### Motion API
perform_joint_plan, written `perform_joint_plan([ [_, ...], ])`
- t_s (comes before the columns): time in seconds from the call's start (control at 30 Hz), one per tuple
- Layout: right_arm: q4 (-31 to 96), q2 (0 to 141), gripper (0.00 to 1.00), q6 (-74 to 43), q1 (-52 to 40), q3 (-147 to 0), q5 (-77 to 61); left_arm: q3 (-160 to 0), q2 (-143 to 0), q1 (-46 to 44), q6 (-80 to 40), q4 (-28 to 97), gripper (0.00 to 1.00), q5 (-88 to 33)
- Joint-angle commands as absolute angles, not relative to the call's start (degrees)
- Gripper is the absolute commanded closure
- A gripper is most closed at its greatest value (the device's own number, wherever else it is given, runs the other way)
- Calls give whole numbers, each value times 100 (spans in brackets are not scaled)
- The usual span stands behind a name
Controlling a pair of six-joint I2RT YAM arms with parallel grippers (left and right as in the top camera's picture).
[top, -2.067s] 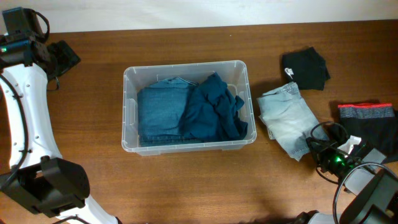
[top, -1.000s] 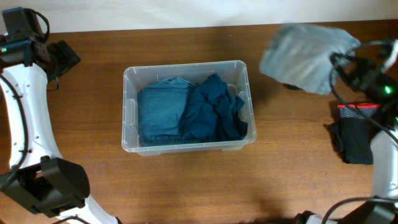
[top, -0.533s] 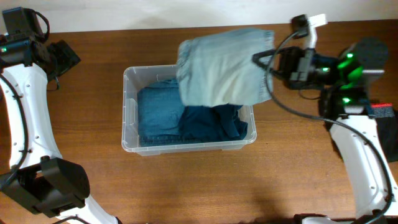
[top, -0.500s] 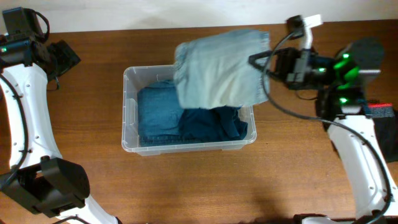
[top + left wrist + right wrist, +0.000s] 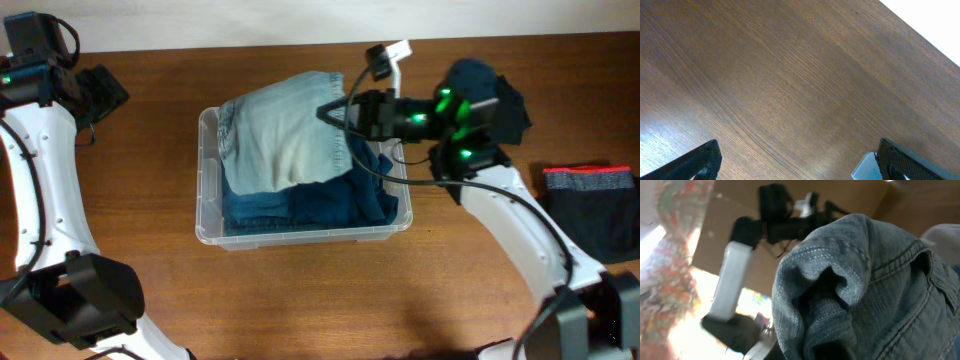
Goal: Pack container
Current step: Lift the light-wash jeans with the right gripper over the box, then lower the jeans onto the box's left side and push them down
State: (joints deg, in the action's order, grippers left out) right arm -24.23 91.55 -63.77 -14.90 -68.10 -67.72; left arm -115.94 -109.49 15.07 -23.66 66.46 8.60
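Observation:
The clear plastic container [image 5: 208,225] sits mid-table and holds a blue denim garment [image 5: 250,195] and a dark teal garment [image 5: 345,195]. My right gripper [image 5: 338,112] is shut on a pale light-blue denim garment [image 5: 285,135] and holds it over the container's back half; the cloth fills the lower right of the right wrist view [image 5: 860,290] and hides the fingers. My left gripper [image 5: 100,90] is far left of the container, open and empty; in the left wrist view its fingertips [image 5: 800,160] frame bare wood, with a container corner [image 5: 866,167] at the lower right.
A black garment [image 5: 505,105] lies behind the right arm at the back right. A dark garment with a red-grey waistband [image 5: 590,195] lies at the right edge. The table's back edge meets a white wall.
My right gripper has carried the pale denim garment from the right side leftward and now holds it over the container. The left arm has not moved.

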Motion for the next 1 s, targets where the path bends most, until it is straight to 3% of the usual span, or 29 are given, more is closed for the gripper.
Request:
perform_joint_plan([
  [0.0, -2749, 9343, 96, -6023, -1741, -7041, -6069, -11629, -10971, 1507, -2440, 6652, 0, 886],
  [0.17, -3457, 9682, 96, -6047, -2075, -7041, -5642, -11629, -10971, 1507, -2440, 6652, 1, 884],
  [0.63, -3688, 10082, 96, -6324, -2674, -7046, -5002, -11629, -10971, 1507, -2440, 6652, 1, 884],
  [0.97, -3688, 10549, 95, -6233, -2578, -7046, -4921, -11629, -10971, 1507, -2440, 6652, 0, 884],
])
